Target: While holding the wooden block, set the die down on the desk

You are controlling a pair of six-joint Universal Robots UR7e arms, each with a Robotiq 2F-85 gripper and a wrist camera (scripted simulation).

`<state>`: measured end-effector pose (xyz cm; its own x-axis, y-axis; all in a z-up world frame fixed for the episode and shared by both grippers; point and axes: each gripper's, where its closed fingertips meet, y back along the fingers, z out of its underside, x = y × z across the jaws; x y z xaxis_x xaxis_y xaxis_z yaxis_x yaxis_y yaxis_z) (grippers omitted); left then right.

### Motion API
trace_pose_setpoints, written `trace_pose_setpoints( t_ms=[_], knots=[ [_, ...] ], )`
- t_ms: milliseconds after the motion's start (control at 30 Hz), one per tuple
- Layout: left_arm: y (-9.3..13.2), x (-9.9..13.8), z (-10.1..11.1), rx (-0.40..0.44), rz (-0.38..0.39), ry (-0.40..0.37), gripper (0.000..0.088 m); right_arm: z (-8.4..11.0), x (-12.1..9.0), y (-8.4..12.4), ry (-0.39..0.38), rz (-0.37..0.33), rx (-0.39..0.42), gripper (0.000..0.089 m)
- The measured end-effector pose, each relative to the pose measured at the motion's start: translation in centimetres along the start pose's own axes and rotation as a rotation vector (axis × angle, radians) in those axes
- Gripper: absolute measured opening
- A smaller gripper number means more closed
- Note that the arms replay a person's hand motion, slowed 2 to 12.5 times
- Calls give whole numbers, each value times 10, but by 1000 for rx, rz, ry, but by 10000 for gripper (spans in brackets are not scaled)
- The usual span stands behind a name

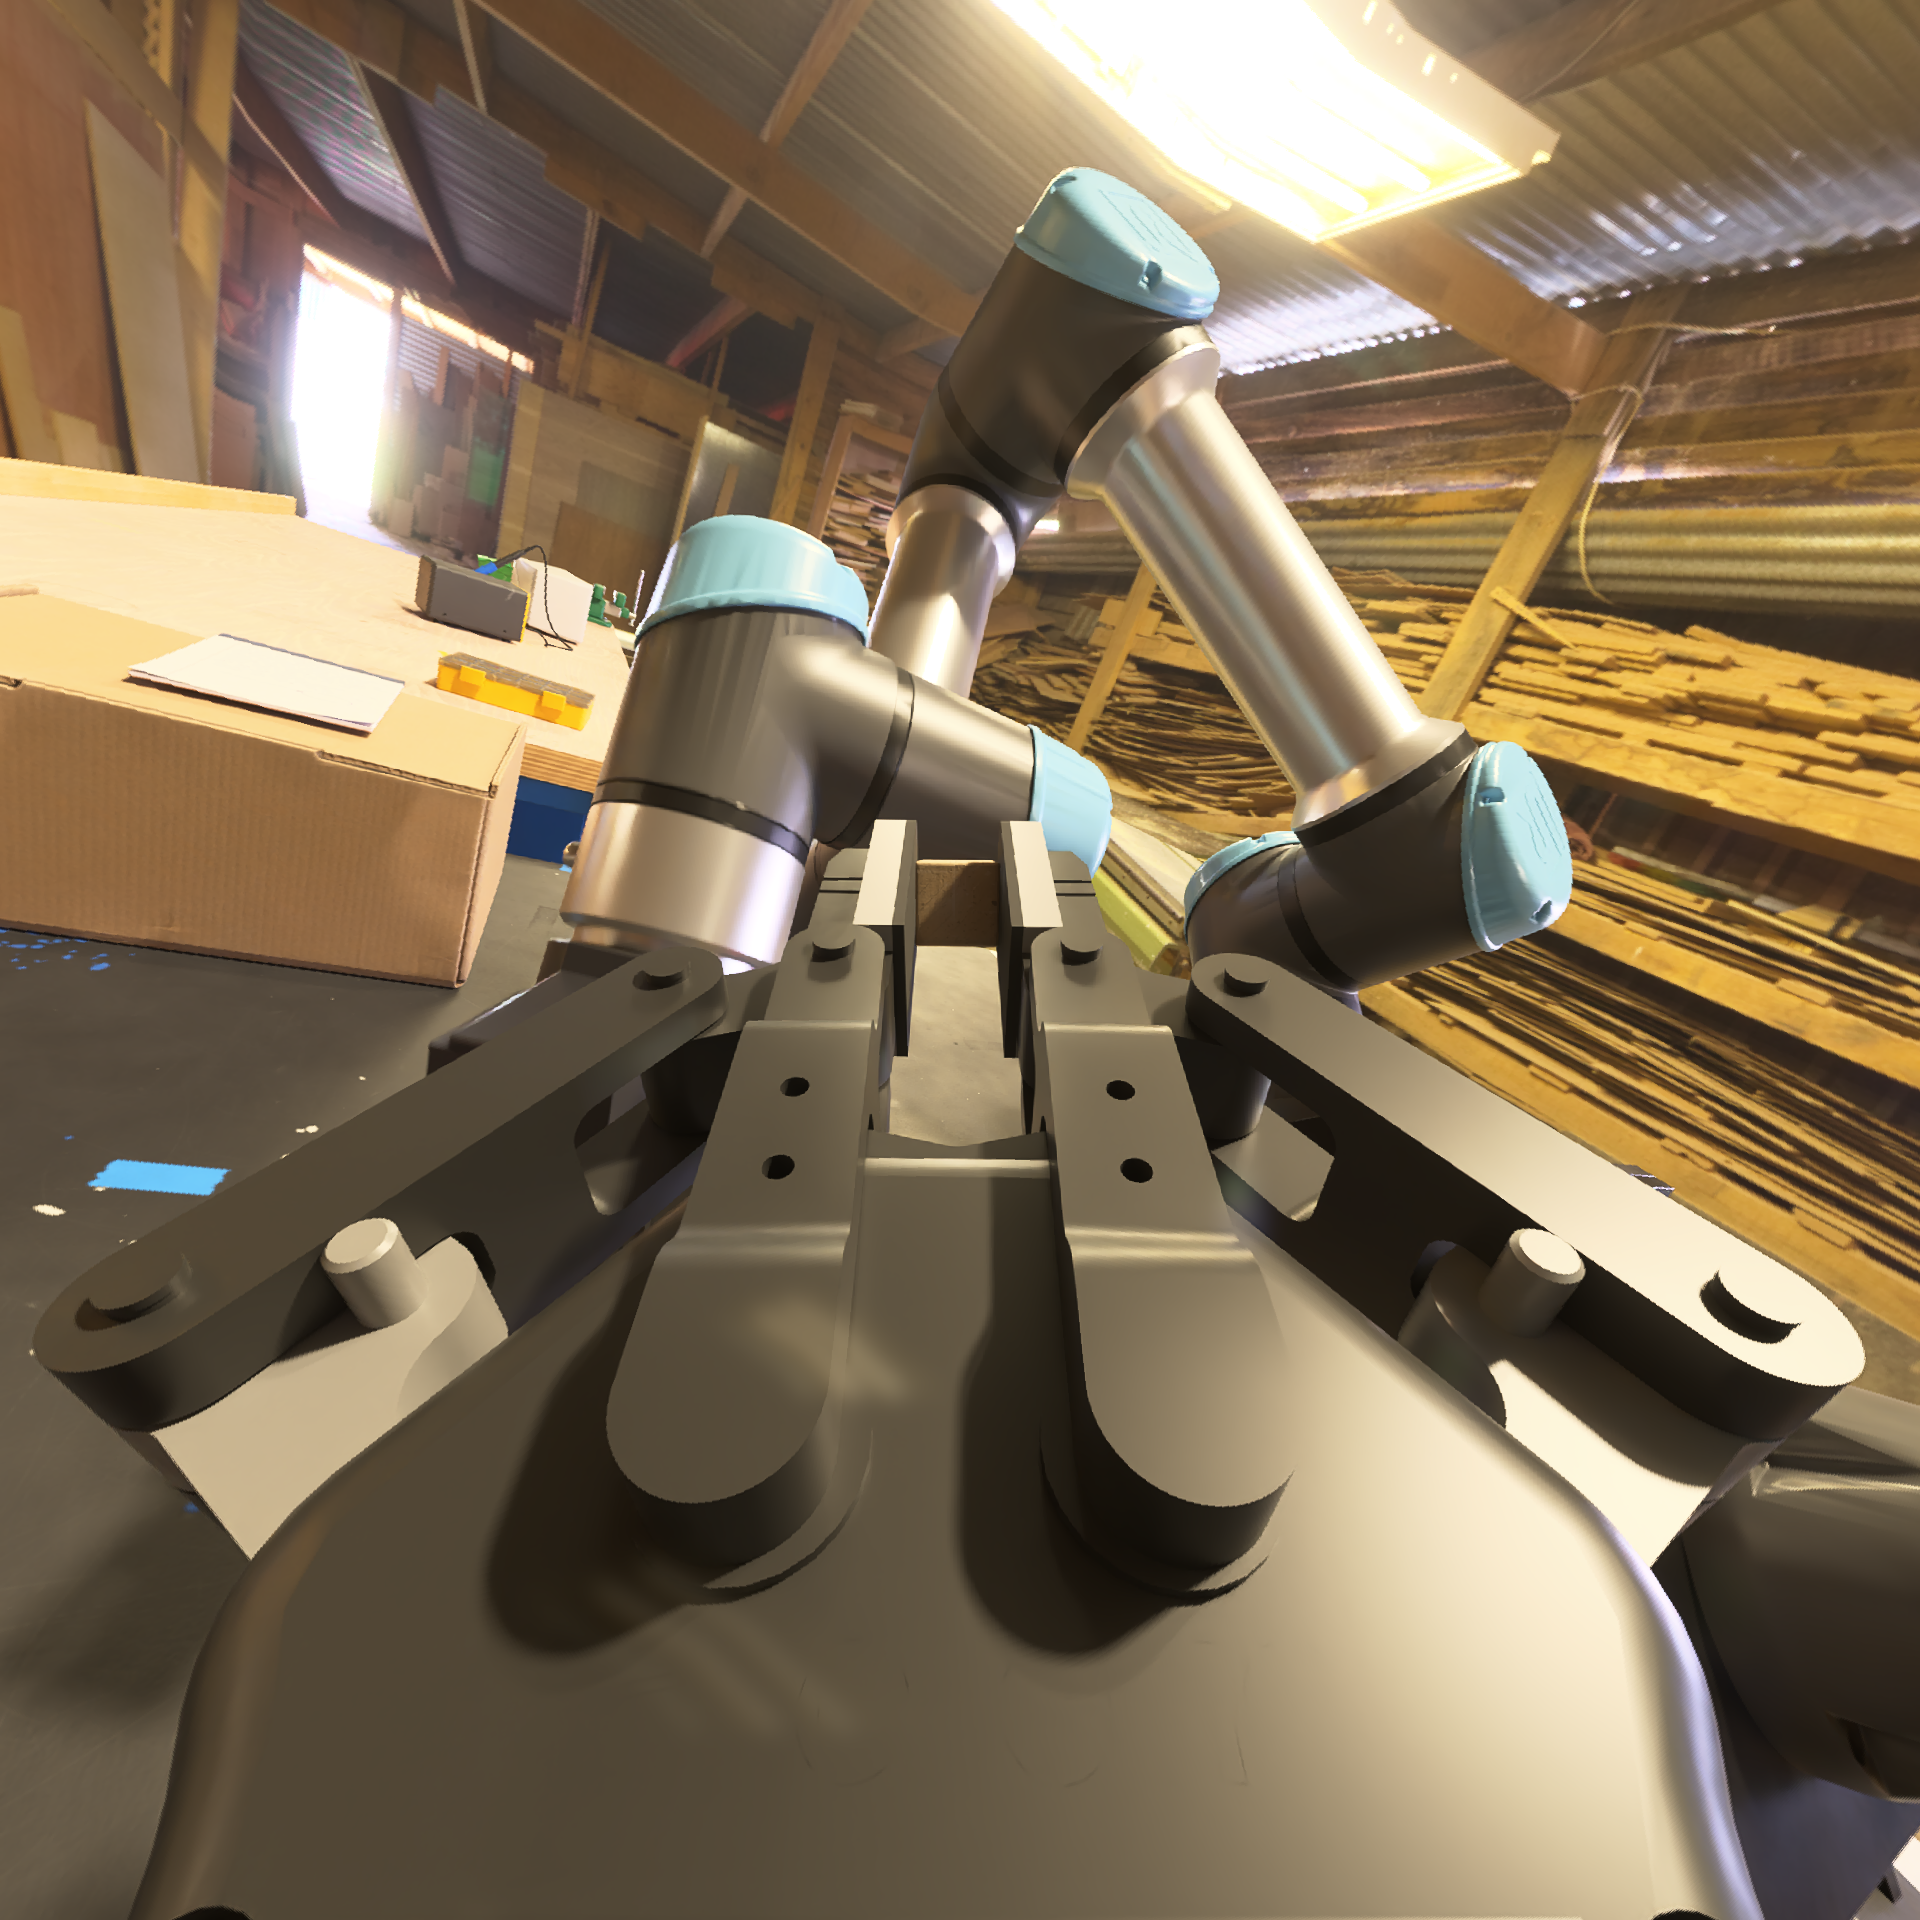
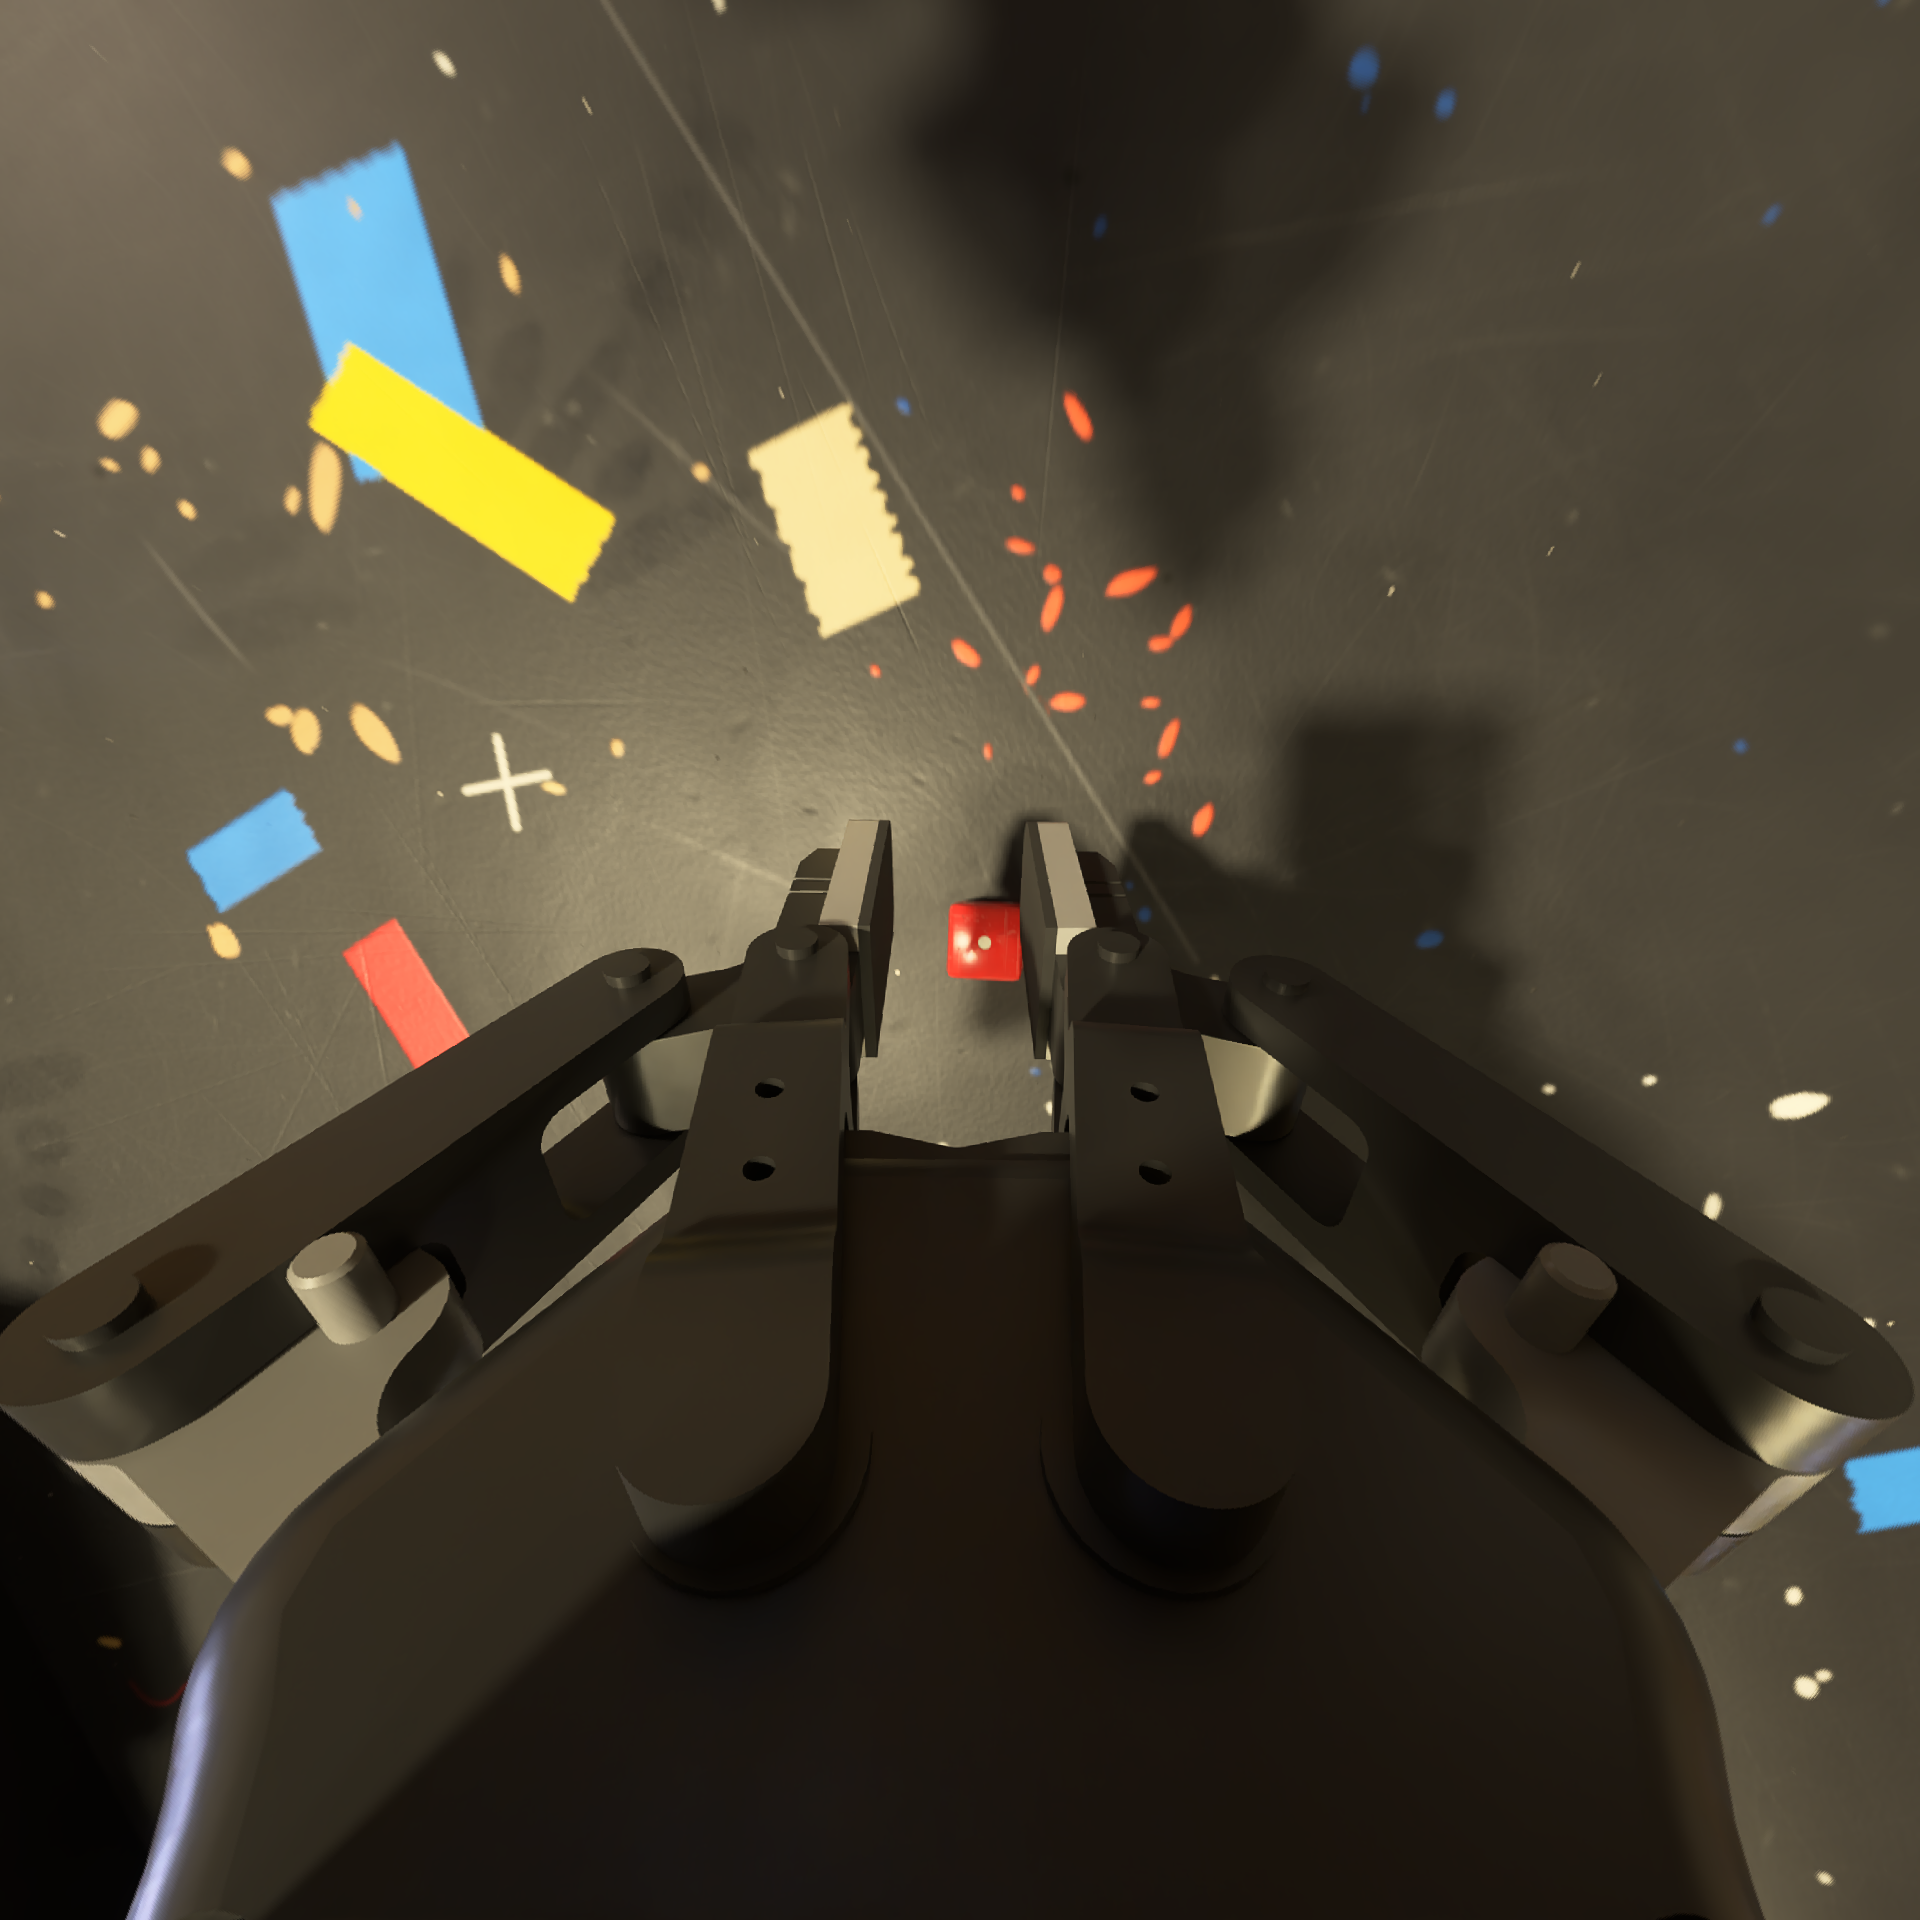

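In the left wrist view my left gripper is shut on a brown wooden block, held between the two pads above the dark desk. In the right wrist view my right gripper points down at the desk with its jaws apart. A small red die with white pips sits between the fingers. It is against the right pad, with a clear gap to the left pad. I cannot tell whether the die rests on the desk.
A cardboard box with a white sheet on it stands left on the desk. The other arm rises just beyond my left fingers. Flat tape strips lie on the desk: yellow, cream, red.
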<state>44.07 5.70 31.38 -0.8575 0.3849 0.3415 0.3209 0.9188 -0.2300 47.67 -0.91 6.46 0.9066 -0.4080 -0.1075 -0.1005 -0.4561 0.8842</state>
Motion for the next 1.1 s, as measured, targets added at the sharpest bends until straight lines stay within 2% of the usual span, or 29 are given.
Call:
trace_pose_setpoints(
  t_ms=[133,367,667,900,1100],
  knots=[
    [-1,-1,0,6,-3,2,138,-17,-4,16,33,-6,121,227],
    [-2,-4,-2,33,-9,6,138,-54,-18,53,117,-20,397,227],
    [-4,-7,-8,86,0,20,138,-93,-51,110,198,-108,766,226],
    [-6,-6,-11,126,17,24,139,-110,-72,151,222,-167,1013,208],
    [-9,-6,-12,144,29,32,139,-116,-83,174,227,-201,1160,183]
  ],
)
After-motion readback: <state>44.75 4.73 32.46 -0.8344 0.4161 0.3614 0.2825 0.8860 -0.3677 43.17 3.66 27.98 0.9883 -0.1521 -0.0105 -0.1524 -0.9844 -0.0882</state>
